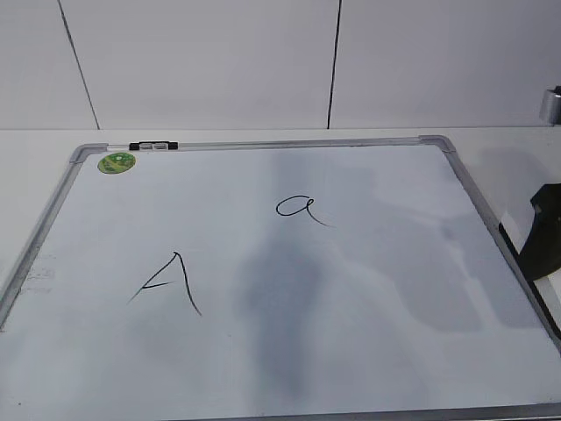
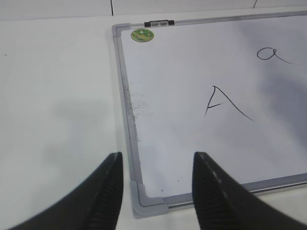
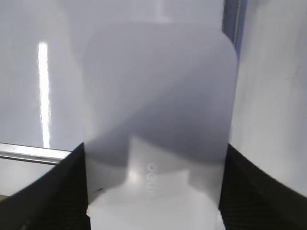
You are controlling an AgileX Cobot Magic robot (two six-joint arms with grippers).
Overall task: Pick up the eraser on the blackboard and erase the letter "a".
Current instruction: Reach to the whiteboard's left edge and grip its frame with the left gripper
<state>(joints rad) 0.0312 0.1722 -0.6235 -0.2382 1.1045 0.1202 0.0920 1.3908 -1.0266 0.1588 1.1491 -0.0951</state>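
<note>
Right gripper (image 3: 153,191) clamps the white rounded plastic eraser (image 3: 158,120); left gripper (image 2: 156,187) gapes empty over the grey-framed whiteboard (image 2: 125,96) (capital "A" (image 1: 171,285) beside cursive "a" (image 1: 298,208)).

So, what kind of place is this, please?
Probably a lab or test bench, not a classroom: the whiteboard lies flat on a plain white table against a bare panelled wall, and robot grippers work over it.

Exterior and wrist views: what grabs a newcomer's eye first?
The whiteboard fills the exterior view, with a capital "A" at left-centre and the letter "a" up and right of it. In the right wrist view the eraser fills the frame between the right gripper fingers. The left gripper hangs open over the board's near-left corner.
</note>
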